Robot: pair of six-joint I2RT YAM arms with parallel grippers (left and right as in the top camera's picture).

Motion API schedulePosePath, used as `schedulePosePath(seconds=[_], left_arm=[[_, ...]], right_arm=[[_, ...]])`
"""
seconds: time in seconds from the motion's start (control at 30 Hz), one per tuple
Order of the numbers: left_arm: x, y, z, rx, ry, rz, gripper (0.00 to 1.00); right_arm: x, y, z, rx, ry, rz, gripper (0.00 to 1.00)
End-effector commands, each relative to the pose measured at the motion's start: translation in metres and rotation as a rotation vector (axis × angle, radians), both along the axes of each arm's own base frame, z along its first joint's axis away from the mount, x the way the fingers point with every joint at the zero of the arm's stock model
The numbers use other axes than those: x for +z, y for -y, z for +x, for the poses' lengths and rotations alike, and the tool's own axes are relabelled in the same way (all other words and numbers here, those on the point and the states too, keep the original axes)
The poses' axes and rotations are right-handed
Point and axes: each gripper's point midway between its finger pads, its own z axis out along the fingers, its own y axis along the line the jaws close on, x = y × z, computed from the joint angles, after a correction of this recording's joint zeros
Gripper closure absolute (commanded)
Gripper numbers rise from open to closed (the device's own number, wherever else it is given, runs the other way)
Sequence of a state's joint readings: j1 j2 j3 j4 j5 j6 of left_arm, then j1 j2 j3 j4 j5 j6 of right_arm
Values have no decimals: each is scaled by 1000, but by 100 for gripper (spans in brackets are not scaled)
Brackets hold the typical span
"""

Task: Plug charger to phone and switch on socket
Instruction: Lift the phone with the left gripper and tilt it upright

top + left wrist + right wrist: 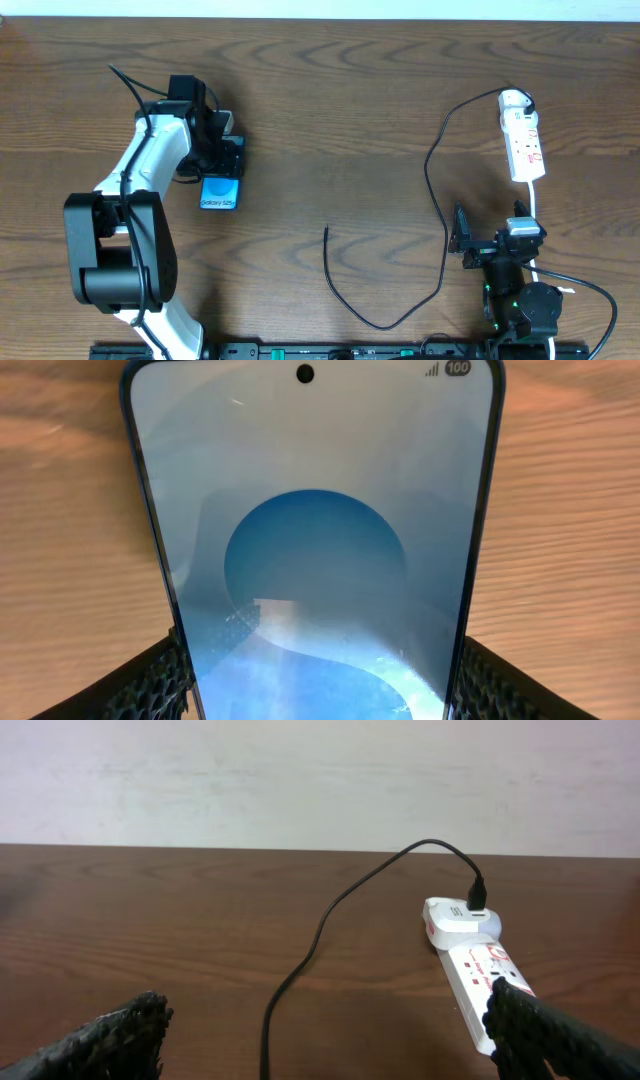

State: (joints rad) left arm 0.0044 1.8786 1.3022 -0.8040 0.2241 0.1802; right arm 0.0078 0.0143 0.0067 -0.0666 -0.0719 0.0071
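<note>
The step in hand is securing the phone (219, 192), which is held up off the worktop (330, 100) at about 9 o'clock in the overhead view. The left jaws are down over it, held partly apart, with a finger (150, 680) against each long side in the left wrist view. They seem to grip the phone by its edges, and it has been lifted.

The charger (327, 250) is not yet connected. Its white plug sits in the socket (522, 140) at 2 o'clock. From there the cable loops down toward 6 o'clock, and its free end lies bare near the centre, well apart from the phone. The right jaws stand fully wide and empty at about 4 o'clock, just below the socket and beside the cable's run.

Next, by my reading, the right jaws must travel toward 8 o'clock, pinch the free end and carry it to the phone's port while the left jaws brace the phone. The socket's switch comes last.
</note>
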Motion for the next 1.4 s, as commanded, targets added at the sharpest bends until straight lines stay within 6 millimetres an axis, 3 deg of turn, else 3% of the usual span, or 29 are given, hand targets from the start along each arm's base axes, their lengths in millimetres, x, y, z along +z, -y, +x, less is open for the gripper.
schedulePosePath(seconds=[0.0,0.33,0.53,0.7,0.9,1.13,1.37], left_arm=[[17,26,9,-8,32,-156,93],[34,63,8,35,8,-402,92],[55,89,6,13,3,-598,93],[66,99,11,115,-38,-691,93],[99,121,16,111,-50,-916,93],[127,132,26,170,-106,-1090,92],[135,133,35,306,-201,-1131,93]], right_arm=[[0,-3,-1,12,1,11,1],[0,-3,-1,12,1,11,1],[0,-3,-1,12,1,11,1],[0,-3,-1,12,1,11,1],[0,-3,-1,12,1,11,1],[0,-3,-1,12,1,11,1],[0,-3,-1,12,1,11,1]])
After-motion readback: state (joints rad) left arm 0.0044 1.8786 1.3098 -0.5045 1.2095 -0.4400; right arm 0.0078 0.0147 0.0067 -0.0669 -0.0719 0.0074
